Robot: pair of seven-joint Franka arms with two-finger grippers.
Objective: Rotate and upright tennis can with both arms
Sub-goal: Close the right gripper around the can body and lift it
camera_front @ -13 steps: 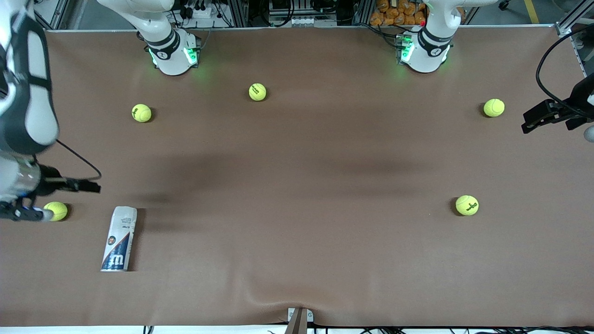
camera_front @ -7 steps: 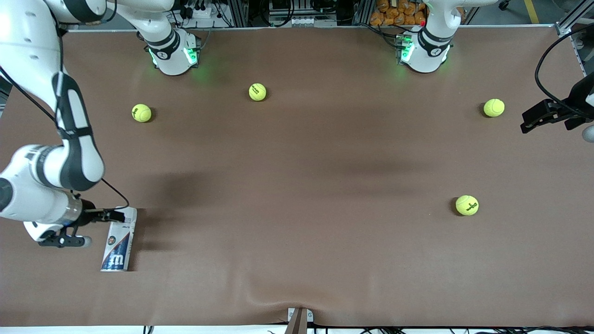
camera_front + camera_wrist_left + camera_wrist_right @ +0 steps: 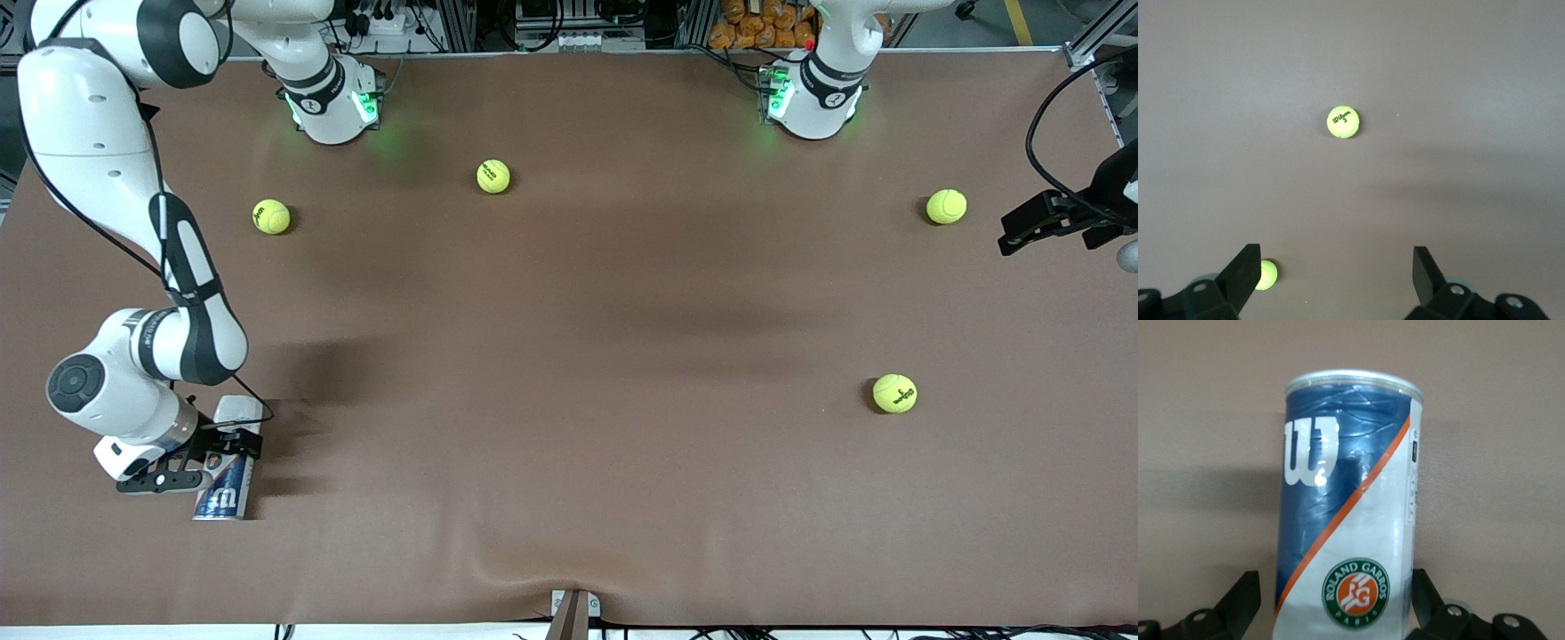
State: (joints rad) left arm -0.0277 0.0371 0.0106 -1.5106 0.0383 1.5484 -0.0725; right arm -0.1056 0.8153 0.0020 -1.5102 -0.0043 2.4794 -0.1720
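Down at the right arm's end of the tabletop (image 3: 569, 356), near the front camera's edge, the can (image 3: 229, 471) lies flat on its side, and my right pincer (image 3: 206, 455) sits low over its middle. From the right wrist view the can (image 3: 1345, 507) runs straight away from me, long axis in line with my reach, its metal-rimmed end pointing off and the white end under my wrist. My right pincer (image 3: 1337, 600) is spread wide, one finger on each flank of the tube, neither pressing the label as far as I can see; I grasp nothing. That straddle across the short width is what the coming squeeze depends on, I judge. My left arm waits well apart at its own end, its pincer (image 3: 1036, 222) up in the air over bare tabletop near a ball (image 3: 946, 206), spread wide and empty as the left wrist view shows (image 3: 1337, 280). So the right arm is plainly the nearer one; the can is not yet turned or stood up.
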